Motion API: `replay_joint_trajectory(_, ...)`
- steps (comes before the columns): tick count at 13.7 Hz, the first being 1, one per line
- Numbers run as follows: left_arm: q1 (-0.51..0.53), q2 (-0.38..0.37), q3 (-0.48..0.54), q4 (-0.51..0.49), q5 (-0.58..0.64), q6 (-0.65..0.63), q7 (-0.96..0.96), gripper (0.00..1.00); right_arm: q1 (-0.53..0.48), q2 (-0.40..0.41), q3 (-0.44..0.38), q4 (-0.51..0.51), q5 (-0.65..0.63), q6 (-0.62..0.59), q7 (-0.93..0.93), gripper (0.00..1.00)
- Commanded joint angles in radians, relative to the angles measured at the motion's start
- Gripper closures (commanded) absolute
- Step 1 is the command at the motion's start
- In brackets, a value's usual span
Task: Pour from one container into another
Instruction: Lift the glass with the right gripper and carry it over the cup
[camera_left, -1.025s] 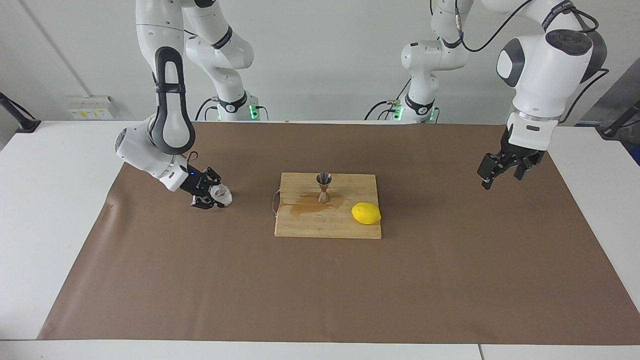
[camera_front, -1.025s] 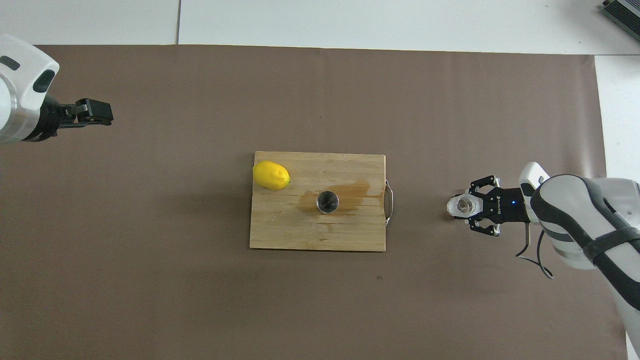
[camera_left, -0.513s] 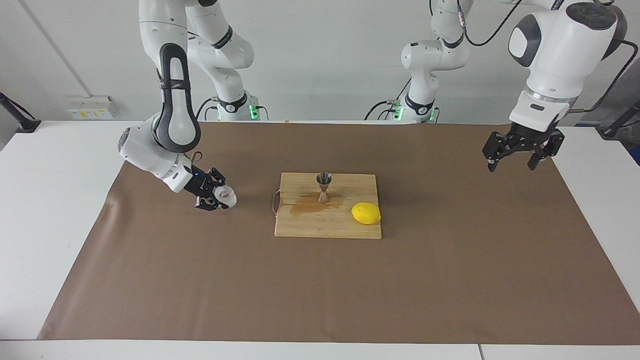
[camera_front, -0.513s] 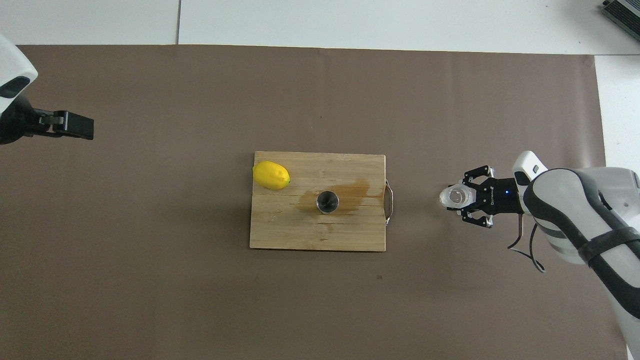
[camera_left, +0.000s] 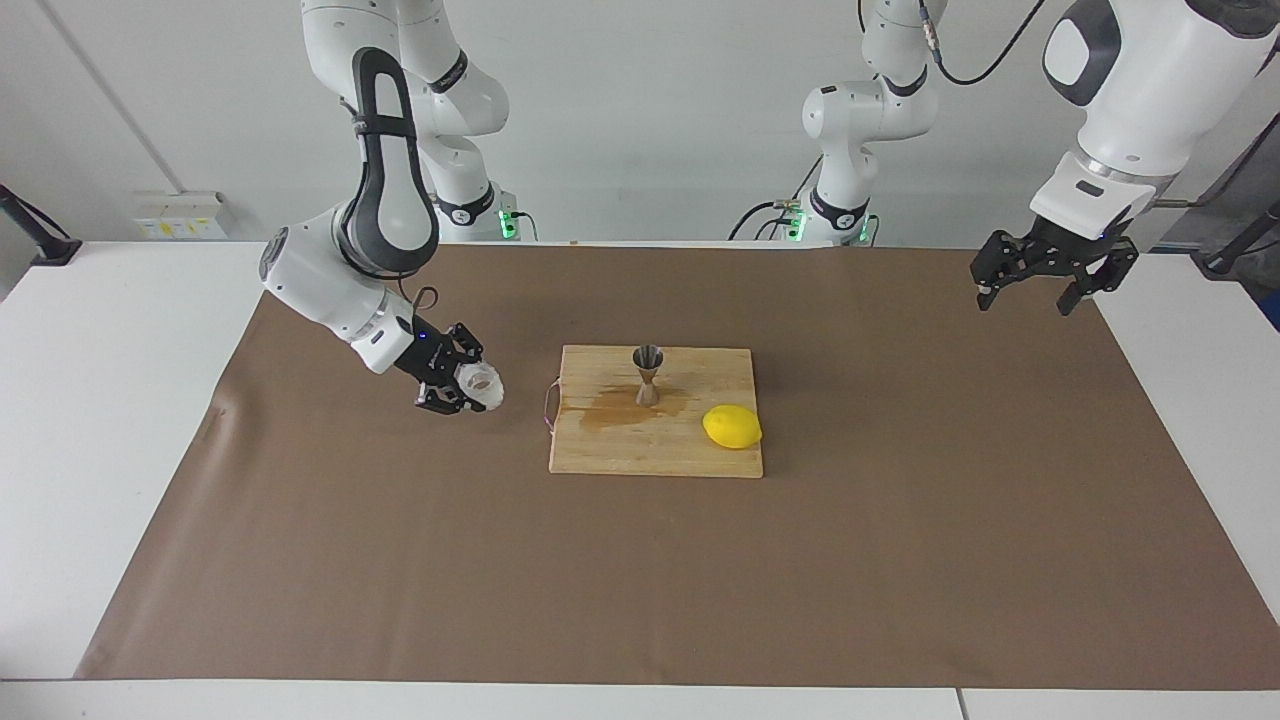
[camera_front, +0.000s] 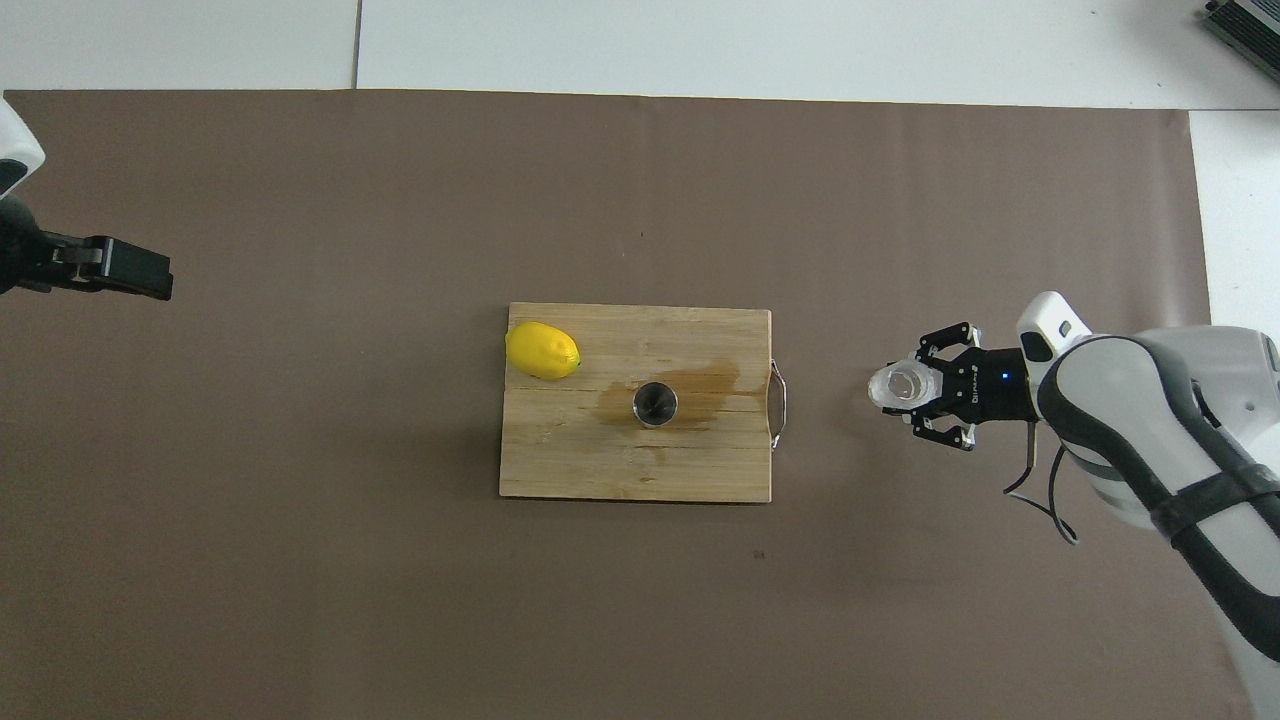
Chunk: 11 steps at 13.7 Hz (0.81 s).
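The facing view looks from high across the table toward the two arm bases and the wall, taking in the whole brown mat (camera_left: 640, 560). The overhead view looks steeply down from above the robots' end, nearer the surface. Both share the mat and the wooden cutting board (camera_left: 655, 440) (camera_front: 635, 460), seen half a turn apart

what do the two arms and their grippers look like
Both arms are glossy white with rounded shells and dark grey to black joint bands. The right arm has a long black strip down its forearm and a thin black cable looping at the wrist. The left arm carries black cables near its top. Each ends in a black, open-framed gripper: right gripper, with a small blue light behind it, and left gripper.
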Motion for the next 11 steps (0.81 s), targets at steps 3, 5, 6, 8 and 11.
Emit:
replay_joint_trajectory(3, 0.031, -0.025, -0.007, 0.016, -0.024, -0.03, 0.011, 0.0, 0.095, -0.009, 0.005, 0.026, -0.018, 0.072, 0.176, 0.8)
replay_joint_trajectory(5, 0.034, -0.05, -0.005, 0.011, -0.032, -0.05, 0.016, 0.0, 0.13, -0.009, 0.005, 0.057, -0.095, 0.073, 0.271, 0.8)
replay_joint_trajectory(6, 0.05, -0.058, -0.005, 0.011, -0.033, -0.062, 0.019, 0.0, 0.145, -0.009, 0.006, 0.072, -0.147, 0.071, 0.323, 0.8)
replay_joint_trajectory(8, 0.06, -0.085, -0.007, 0.0, -0.033, -0.082, 0.025, 0.0, 0.188, -0.009, 0.006, 0.096, -0.219, 0.07, 0.426, 0.8)
replay_joint_trajectory(11, 0.06, -0.116, -0.007, -0.035, -0.033, -0.082, 0.027, 0.0, 0.254, -0.005, 0.006, 0.127, -0.365, 0.074, 0.592, 0.8)
